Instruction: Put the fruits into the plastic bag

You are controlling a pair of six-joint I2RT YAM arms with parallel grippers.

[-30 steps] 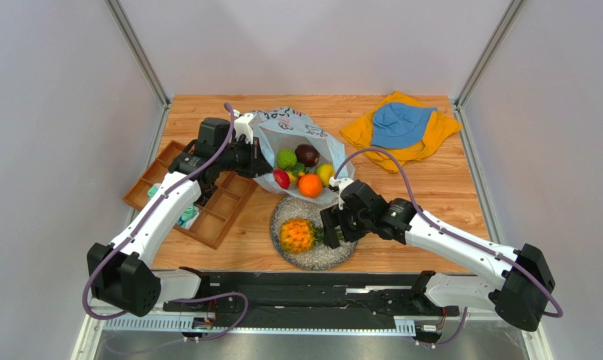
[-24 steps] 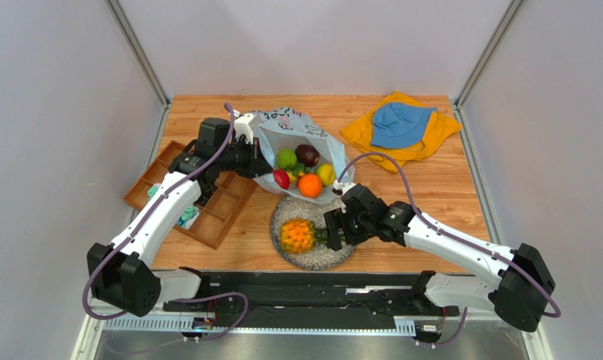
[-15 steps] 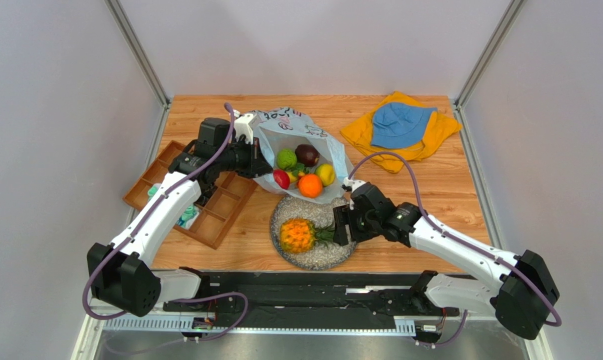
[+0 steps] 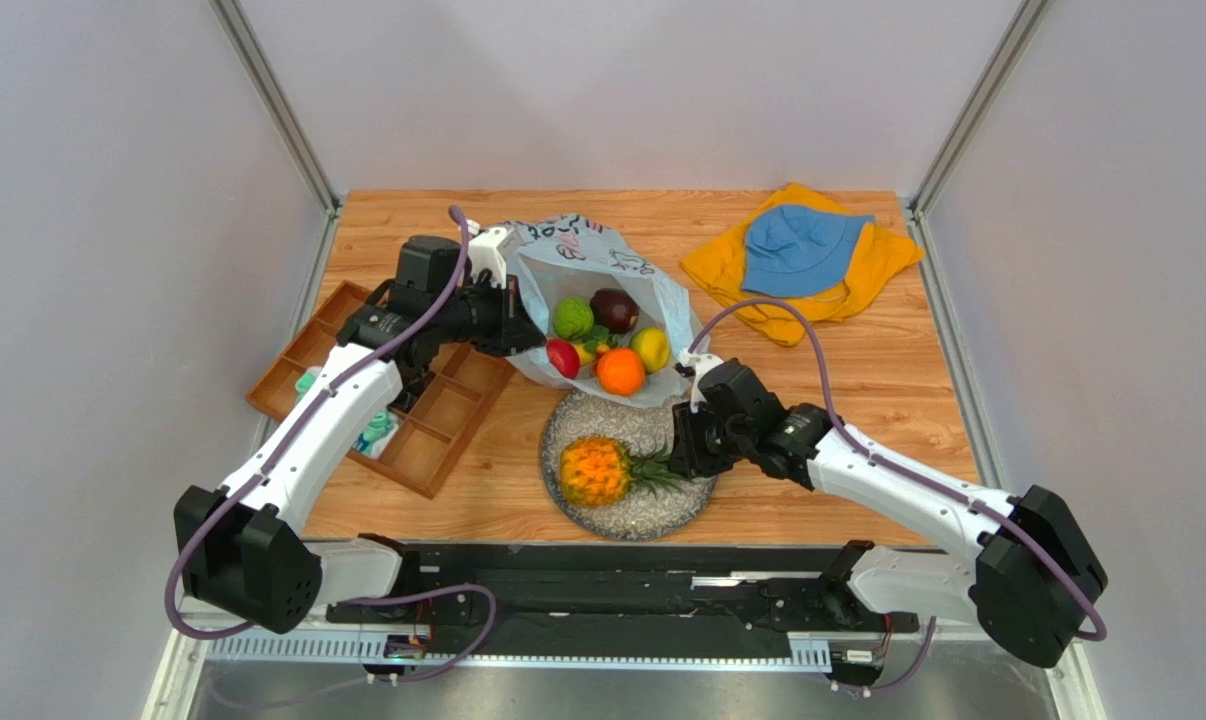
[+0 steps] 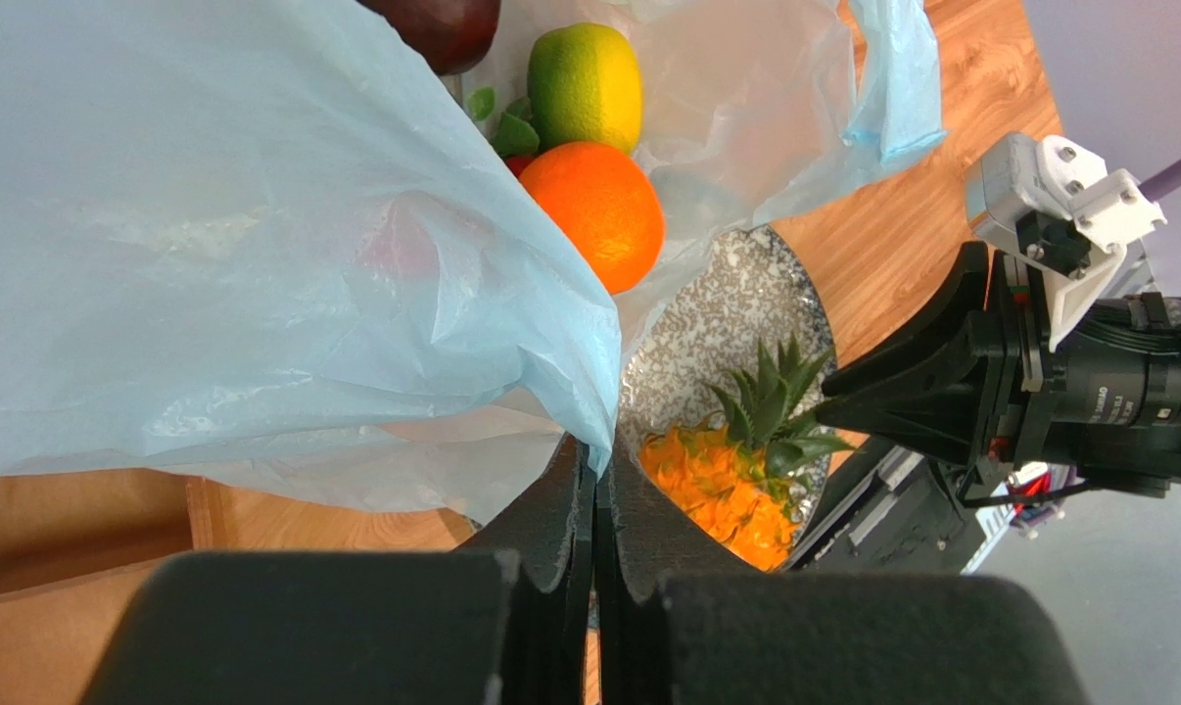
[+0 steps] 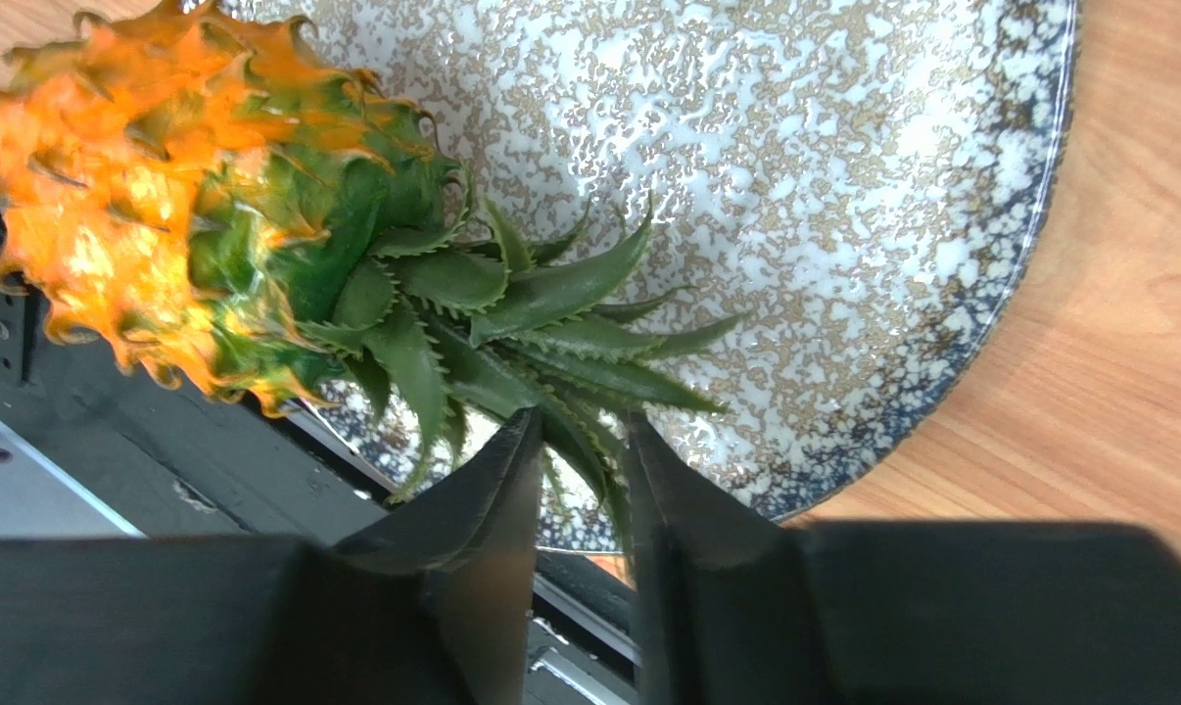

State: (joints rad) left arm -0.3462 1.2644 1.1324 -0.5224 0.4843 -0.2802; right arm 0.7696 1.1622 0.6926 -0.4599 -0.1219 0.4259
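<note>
The light blue plastic bag [image 4: 564, 248] lies open at mid-table. My left gripper [image 4: 522, 333] is shut on its rim [image 5: 594, 456], holding the mouth up. Inside the bag sit a green apple [image 4: 572, 318], a dark maroon fruit [image 4: 614, 309], a yellow-green fruit [image 4: 651, 348], an orange [image 4: 620, 371] and a red apple [image 4: 563, 357]. The small pineapple [image 4: 594, 470] lies on its side on the speckled plate [image 4: 669, 518], with its crown pointing right. My right gripper [image 4: 681, 458] is closing on the green crown leaves [image 6: 582, 426], and the orange body [image 6: 141, 221] lies beyond the fingertips.
A wooden compartment tray [image 4: 369, 390] lies under the left arm at the left. A blue hat [image 4: 797, 248] rests on a yellow cloth [image 4: 880, 263] at the back right. The plate's rim [image 6: 994, 279] is close to the table's near edge.
My right gripper has drawn back to the right, from beside the pineapple's body to its crown, and is closing from wide open onto the leaves. The left arm and bag have not moved.
</note>
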